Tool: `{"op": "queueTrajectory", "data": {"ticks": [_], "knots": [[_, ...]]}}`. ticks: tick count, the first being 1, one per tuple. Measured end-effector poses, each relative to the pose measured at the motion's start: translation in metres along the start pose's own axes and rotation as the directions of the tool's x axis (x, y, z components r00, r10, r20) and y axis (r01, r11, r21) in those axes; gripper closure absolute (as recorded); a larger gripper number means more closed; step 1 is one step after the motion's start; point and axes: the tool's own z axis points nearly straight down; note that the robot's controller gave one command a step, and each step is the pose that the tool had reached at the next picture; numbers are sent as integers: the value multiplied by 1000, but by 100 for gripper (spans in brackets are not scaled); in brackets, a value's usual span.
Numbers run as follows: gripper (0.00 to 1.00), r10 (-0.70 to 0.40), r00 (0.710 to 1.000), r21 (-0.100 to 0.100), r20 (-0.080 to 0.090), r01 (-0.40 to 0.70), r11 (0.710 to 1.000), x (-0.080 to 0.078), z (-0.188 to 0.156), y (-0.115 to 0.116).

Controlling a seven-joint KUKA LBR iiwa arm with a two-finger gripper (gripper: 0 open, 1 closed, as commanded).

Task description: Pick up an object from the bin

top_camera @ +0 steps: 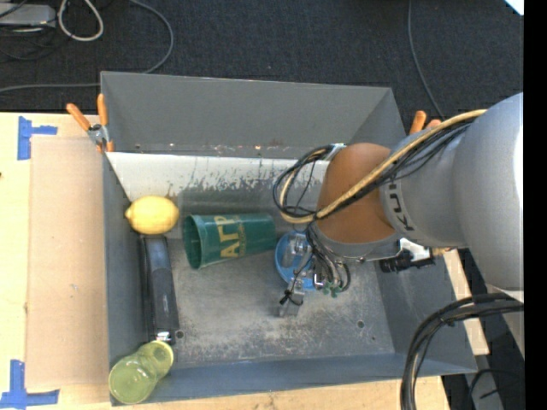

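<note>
My gripper (291, 301) hangs low over the middle of the bin floor, right of centre, its tip close to the bare grey floor. Just behind it lies a blue round thing (285, 254), partly hidden by the gripper's body and the orange cover above. Left of that, a dark green cup (226, 238) with pale lettering lies on its side, its mouth facing left. Nothing can be seen held in the gripper.
A yellow lemon (153, 215) rests by the left wall at the back. A long dark bar (159, 286) lies along the left wall. A clear yellow-green cup (140, 372) sits in the front left corner. The arm and its cables cover the bin's right side.
</note>
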Motion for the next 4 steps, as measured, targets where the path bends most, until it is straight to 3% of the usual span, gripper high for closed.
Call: {"op": "queueTrajectory", "data": {"ticks": [1, 2, 4], "knots": [[0, 24, 1000, -1, 8, -24, 1000, -13, 0, -12], [100, 2, 1000, 0, -2, -2, 1000, -2, 0, -2], [100, 0, 1000, 1, -3, 0, 1000, -2, -5, -2]]}}
